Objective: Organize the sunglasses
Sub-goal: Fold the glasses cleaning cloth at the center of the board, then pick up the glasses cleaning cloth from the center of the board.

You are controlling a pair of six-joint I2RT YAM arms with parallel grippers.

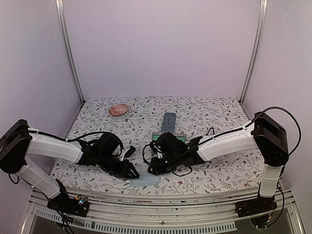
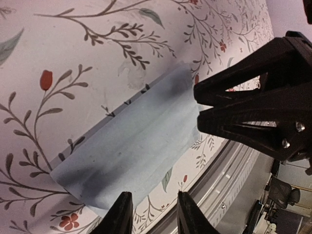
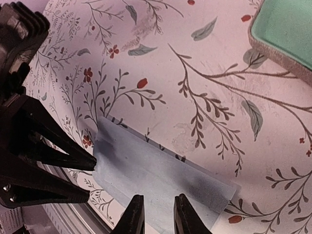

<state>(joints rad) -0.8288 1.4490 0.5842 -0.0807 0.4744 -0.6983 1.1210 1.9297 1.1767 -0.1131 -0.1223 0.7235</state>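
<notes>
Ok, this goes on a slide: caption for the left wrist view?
Left gripper by a blue cloth on the floral table; right gripper at the cloth's far end, both open.

Robot test booth in a lab

Plain pale walls (image 1: 161,44) close in the floral-covered table (image 1: 204,105). Metal corner rails (image 1: 69,48) rise at its back corners. An aluminium frame (image 1: 161,207) along its near edge carries the cabled left arm (image 1: 53,146) and right arm (image 1: 229,141).

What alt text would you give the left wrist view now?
A light blue cloth lies on the floral table near its rim. The left fingers stand apart at its near edge; the right fingers reach in from the right, tips apart at the cloth's end.
</notes>
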